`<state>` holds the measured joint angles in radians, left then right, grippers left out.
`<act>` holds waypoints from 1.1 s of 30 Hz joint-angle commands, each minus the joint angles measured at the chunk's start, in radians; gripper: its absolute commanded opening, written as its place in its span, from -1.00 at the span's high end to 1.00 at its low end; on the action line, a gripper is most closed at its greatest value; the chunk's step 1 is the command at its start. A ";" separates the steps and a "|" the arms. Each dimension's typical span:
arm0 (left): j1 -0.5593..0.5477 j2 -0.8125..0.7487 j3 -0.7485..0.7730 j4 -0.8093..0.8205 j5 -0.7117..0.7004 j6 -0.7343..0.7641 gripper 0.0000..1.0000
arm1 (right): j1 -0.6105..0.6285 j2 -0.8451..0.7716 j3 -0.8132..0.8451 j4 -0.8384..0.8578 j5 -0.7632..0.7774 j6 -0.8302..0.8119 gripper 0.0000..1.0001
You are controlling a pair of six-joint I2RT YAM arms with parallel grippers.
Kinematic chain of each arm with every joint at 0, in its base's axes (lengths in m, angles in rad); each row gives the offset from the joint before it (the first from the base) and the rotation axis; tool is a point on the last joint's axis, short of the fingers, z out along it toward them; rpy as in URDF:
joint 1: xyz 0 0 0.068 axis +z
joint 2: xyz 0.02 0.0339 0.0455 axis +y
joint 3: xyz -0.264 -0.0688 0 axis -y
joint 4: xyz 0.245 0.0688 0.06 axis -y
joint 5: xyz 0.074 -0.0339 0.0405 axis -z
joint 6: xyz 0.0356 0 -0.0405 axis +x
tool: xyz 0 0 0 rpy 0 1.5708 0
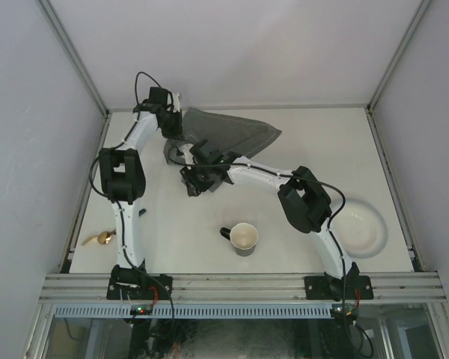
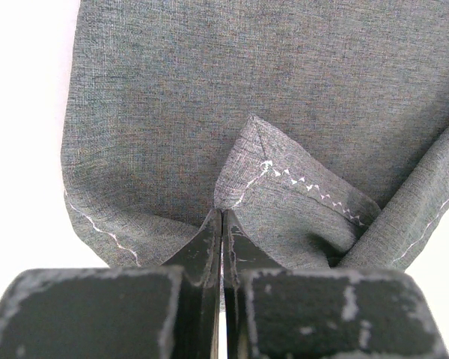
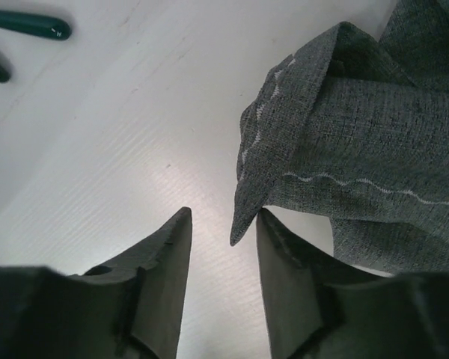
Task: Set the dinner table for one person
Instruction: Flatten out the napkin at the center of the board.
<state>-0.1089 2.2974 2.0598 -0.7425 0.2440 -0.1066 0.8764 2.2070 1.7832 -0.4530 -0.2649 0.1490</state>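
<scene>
the bench (image 1: 209, 217) carries the grey mat (image 1: 236, 134) bunched just left of its middle, near the back rail (image 1: 239, 107). my left jaws are clamped on a fold of it; my right jaws stand apart either side of a stitched corner (image 3: 248, 198). laying the mat, i judge: pinch, then spread rightward over bare bench, beyond the cup (image 1: 244, 238).

Occlusions / unclear
Green handles (image 3: 30, 25) cut by frame edge; white bowl (image 1: 368, 233) partly behind right arm (image 1: 325, 232); gold item (image 1: 102, 238) too small to identify.
</scene>
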 commanded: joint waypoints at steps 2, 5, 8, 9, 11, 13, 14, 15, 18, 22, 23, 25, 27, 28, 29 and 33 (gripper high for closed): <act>0.010 -0.027 -0.003 0.031 0.022 -0.012 1.00 | 0.004 -0.005 0.041 0.045 -0.002 0.008 0.48; 0.011 -0.026 -0.009 0.029 0.023 -0.011 0.99 | 0.004 0.002 0.048 0.042 0.004 0.006 0.77; 0.015 -0.031 -0.015 0.032 0.027 -0.010 1.00 | 0.000 0.004 0.054 0.041 0.014 0.004 0.79; 0.015 -0.034 -0.016 0.032 0.026 -0.010 0.99 | -0.002 0.002 0.056 0.042 0.016 0.006 0.80; 0.017 -0.035 -0.015 0.032 0.028 -0.010 1.00 | -0.006 0.004 0.059 0.044 0.020 0.007 0.82; 0.017 -0.035 -0.016 0.033 0.030 -0.010 0.99 | -0.005 0.007 0.064 0.040 0.043 0.009 0.38; 0.018 -0.034 -0.015 0.034 0.032 -0.010 0.99 | -0.005 0.009 0.067 0.039 0.048 0.009 0.18; 0.017 -0.035 -0.016 0.032 0.033 -0.010 0.99 | -0.005 0.012 0.069 0.039 0.047 0.009 0.09; 0.017 -0.035 -0.018 0.035 0.034 -0.010 1.00 | 0.000 0.020 0.071 0.041 0.047 0.011 0.00; 0.018 -0.038 -0.021 0.037 0.038 -0.011 0.99 | 0.005 0.038 0.073 0.049 0.040 0.015 0.02; 0.019 -0.038 -0.022 0.037 0.039 -0.011 1.00 | 0.006 0.042 0.073 0.051 0.037 0.020 0.03; 0.018 -0.038 -0.025 0.037 0.041 -0.011 1.00 | 0.007 0.051 0.075 0.053 0.029 0.029 0.07; 0.018 -0.040 -0.026 0.038 0.041 -0.011 0.99 | 0.010 0.057 0.077 0.054 0.025 0.033 0.15; 0.020 -0.039 -0.026 0.038 0.043 -0.010 0.99 | 0.011 0.059 0.078 0.056 0.024 0.035 0.23; 0.020 -0.041 -0.027 0.038 0.044 -0.010 1.00 | 0.013 0.060 0.078 0.057 0.023 0.036 0.35; 0.020 -0.044 -0.028 0.036 0.041 -0.011 0.99 | 0.011 0.056 0.091 0.046 0.030 0.029 1.00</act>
<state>-0.0978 2.2974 2.0552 -0.7338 0.2676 -0.1062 0.8795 2.2723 1.8172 -0.4377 -0.2386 0.1715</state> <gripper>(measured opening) 0.006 0.050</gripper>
